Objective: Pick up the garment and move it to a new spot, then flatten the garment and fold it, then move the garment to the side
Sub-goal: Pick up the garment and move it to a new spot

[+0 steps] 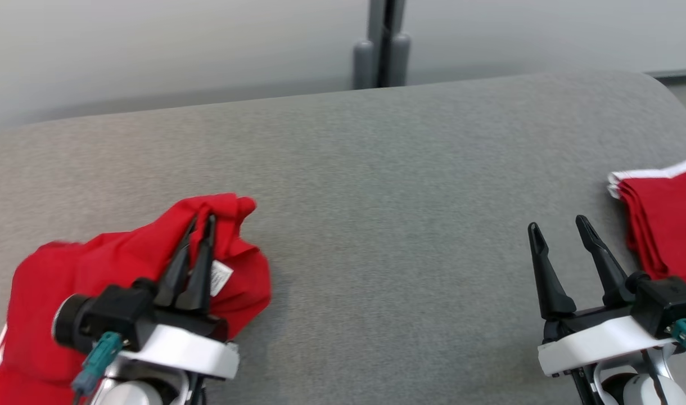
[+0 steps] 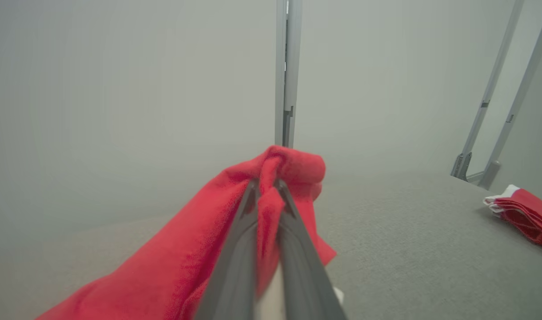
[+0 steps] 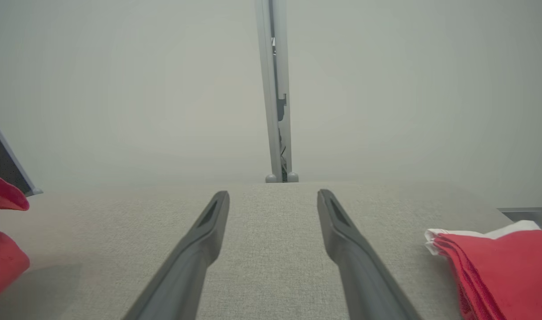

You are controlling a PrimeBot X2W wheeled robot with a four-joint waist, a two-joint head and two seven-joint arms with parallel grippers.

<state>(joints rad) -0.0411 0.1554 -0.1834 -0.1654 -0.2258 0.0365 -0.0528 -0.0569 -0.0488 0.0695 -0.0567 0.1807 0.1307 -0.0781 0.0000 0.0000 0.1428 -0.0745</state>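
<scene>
Nearest to the robot, on its left side, the left gripper point(image 1: 202, 220) has its fingers pressed together on a bunched fold of the red garment point(image 1: 95, 264), close to a small white label point(image 1: 220, 277). The garment is at the near left part of the gray counter point(image 1: 377, 185). The pinched fold is raised, and the rest falls away crumpled toward the near left edge, where some white stripes show. On the near right, the right gripper point(image 1: 558, 224) hovers over bare counter with its fingers spread wide and nothing between them.

The cloth looks soft, light and limp. I think it will sag and drag from a single grip point and will not keep a shape by itself. For flattening, it seems better to hold it at an edge or a corner, with the second gripper helping, and not at the thick bunch.

Just beside the right gripper, at the right edge, lies a folded stack of red cloth point(image 1: 666, 219) with white trim. Behind the counter a gray post point(image 1: 381, 45) stands before a pale wall.
</scene>
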